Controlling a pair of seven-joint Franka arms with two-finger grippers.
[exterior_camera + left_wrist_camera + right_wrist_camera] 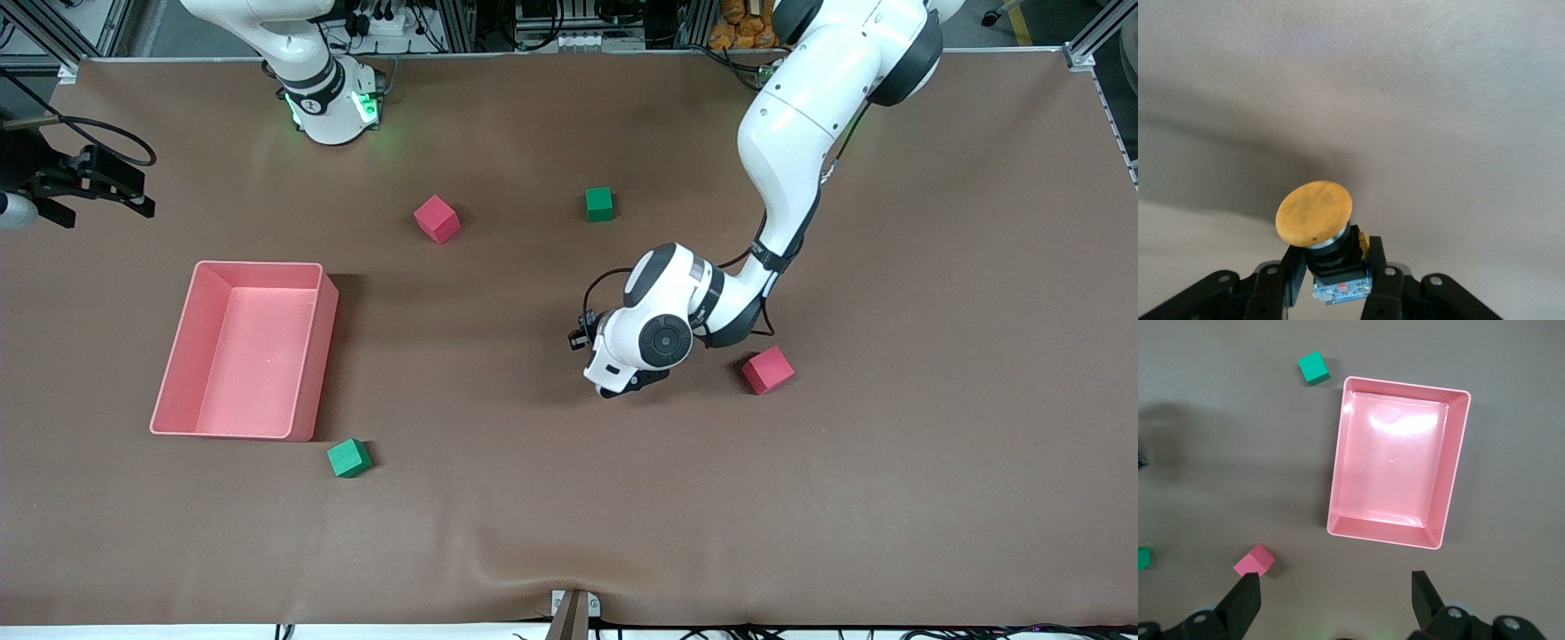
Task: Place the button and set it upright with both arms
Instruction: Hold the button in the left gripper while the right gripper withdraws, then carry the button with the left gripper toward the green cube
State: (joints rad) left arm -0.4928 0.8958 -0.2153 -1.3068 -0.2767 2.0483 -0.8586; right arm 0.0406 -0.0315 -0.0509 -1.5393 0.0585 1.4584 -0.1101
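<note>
The button (1314,213) has a round orange cap on a black body with a clear base. My left gripper (1338,277) is shut on that body, one finger (1288,280) on each side, and the cap faces toward the wrist camera. In the front view the left gripper (627,387) hangs low over the middle of the table and its hand hides the button. My right gripper (1338,587) is open and holds nothing, high over the table beside the pink tray (1335,480). In the front view the right gripper (133,191) shows at the right arm's end of the table.
The pink tray (324,356) is empty. A green cube (348,458) lies just nearer the camera than the tray. A pink cube (436,219) and a green cube (599,204) lie toward the arms' bases. Another pink cube (768,370) sits beside the left hand.
</note>
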